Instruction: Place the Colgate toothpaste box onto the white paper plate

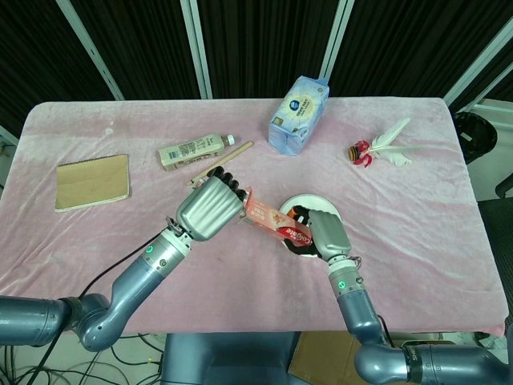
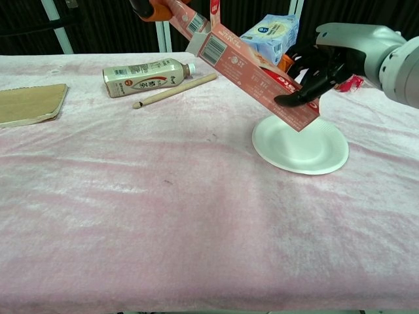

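Note:
The red Colgate toothpaste box (image 2: pixel 252 72) hangs tilted in the air, its low end just above the white paper plate (image 2: pixel 301 149). My left hand (image 1: pixel 210 207) grips the tube sticking out of the box's raised, open-flapped end (image 2: pixel 196 29). My right hand (image 2: pixel 327 59) pinches the low end between dark fingertips (image 2: pixel 294 98). In the head view the box (image 1: pixel 268 220) spans between both hands, and my right hand (image 1: pixel 327 233) covers most of the plate (image 1: pixel 309 200). The box does not touch the plate.
A beige bottle (image 1: pixel 190 151) and a wooden stick (image 1: pixel 232 154) lie behind my left hand. A brown notebook (image 1: pixel 92 182) sits far left. A blue bag (image 1: pixel 299 115) stands at the back, with a white feather toy (image 1: pixel 385 148) to its right.

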